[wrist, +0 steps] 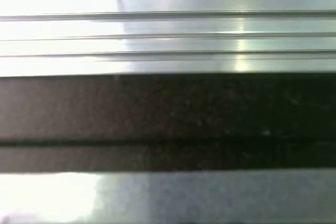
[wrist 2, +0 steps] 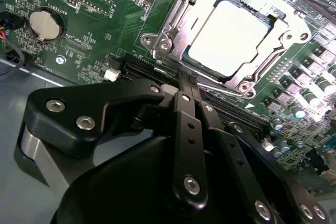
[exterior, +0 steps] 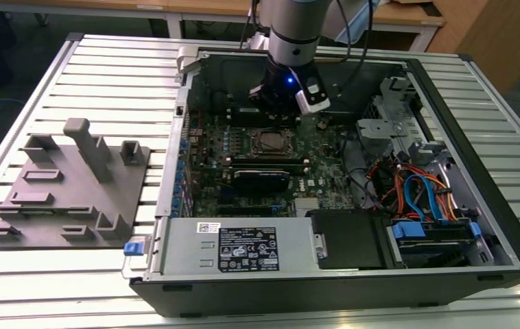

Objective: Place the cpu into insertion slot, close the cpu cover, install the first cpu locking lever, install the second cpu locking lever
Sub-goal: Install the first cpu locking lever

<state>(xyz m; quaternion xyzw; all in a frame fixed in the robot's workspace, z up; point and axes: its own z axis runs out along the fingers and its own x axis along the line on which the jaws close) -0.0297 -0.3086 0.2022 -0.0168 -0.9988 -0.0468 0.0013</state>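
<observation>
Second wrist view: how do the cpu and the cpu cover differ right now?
The cpu is a solid, plain square plate; the cpu cover is an open frame. The cpu is smaller, showing through the cpu cover's window. Both are silver metal, lying flat.

Exterior view looks down on the whole computer case (exterior: 333,296); second wrist view hugs its motherboard (wrist 2: 105,35).

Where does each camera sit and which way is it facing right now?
Exterior view: high up, looking down into the open computer case; the arm reaches in.
Second wrist view: on the arm, looking along the shut gripper towards the cpu framed by the cpu cover.
First wrist view: on the arm, facing pale ribbed metal and a dark band.
Shared: exterior and second wrist views both show the cpu.
</observation>
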